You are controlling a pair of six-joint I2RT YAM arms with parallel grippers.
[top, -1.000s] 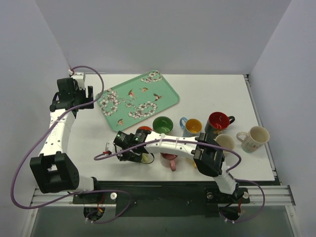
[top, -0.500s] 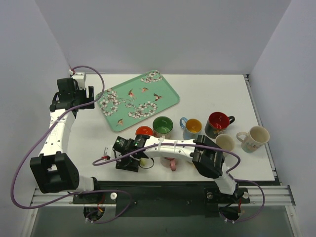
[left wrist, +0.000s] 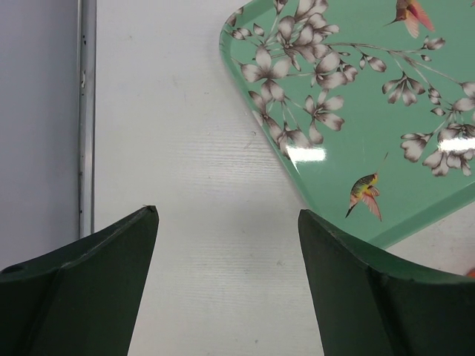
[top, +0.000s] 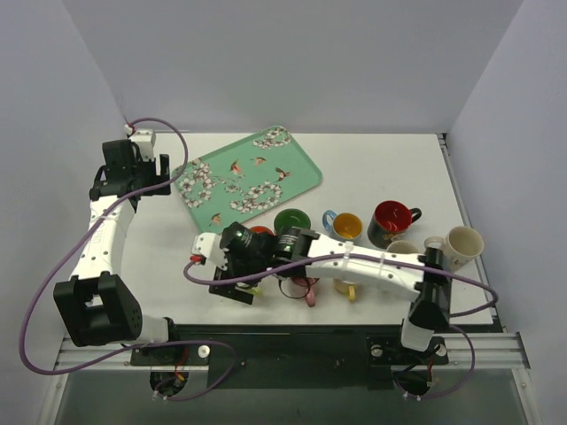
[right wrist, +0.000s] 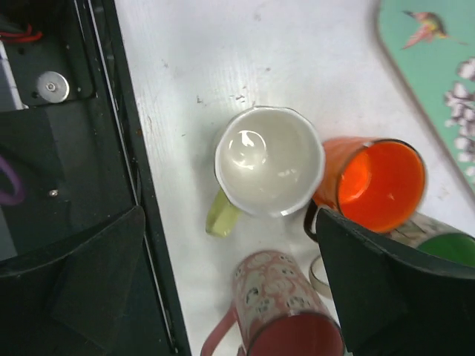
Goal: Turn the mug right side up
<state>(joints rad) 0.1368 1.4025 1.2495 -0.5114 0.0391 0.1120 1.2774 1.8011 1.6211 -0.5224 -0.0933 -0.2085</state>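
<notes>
Mug [right wrist: 269, 170] with the yellow-green handle stands mouth-up on the bench [right wrist: 223, 59], just beside the orange mug [right wrist: 378, 182]; your right gripper [right wrist: 228, 215] hangs spread above it, your left gripper [left wrist: 228, 211] spread near the tray [left wrist: 386, 111].

Mug [right wrist: 269, 170] upright on worktop [right wrist: 193, 59], near front edge. Second mug [right wrist: 375, 182] just behind it. Third mug [right wrist: 278, 308] just beside, to right. Tray [top: 246, 180] behind, far-left. Further mugs [top: 391, 215] in row rightward.
</notes>
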